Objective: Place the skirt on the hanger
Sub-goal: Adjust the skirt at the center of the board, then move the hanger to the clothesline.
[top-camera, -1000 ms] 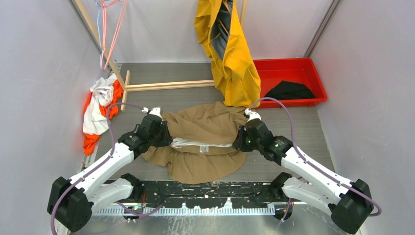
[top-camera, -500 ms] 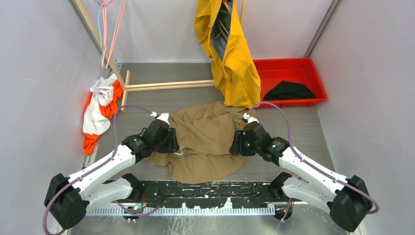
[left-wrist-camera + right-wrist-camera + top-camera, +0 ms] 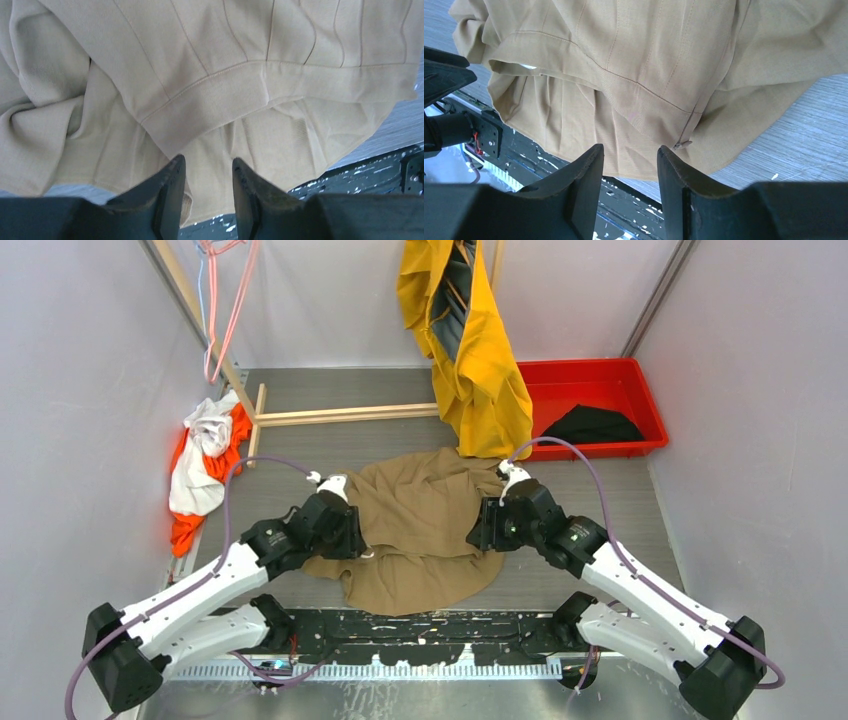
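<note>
The tan skirt (image 3: 420,530) is seen lying crumpled on the grey surface (image 3: 610,500) between the two arms, just in front of the hanging yellow garment (image 3: 470,360). The left hand (image 3: 207,170) is positioned at the skirt's left edge with its fingers partly parted and nothing gripped between them, a stitched band of the fabric being seen just beyond the tips. The right hand (image 3: 630,155) is positioned likewise at the right edge, partly open and empty, with the zipper pull (image 3: 680,145) seen just past its fingers.
</note>
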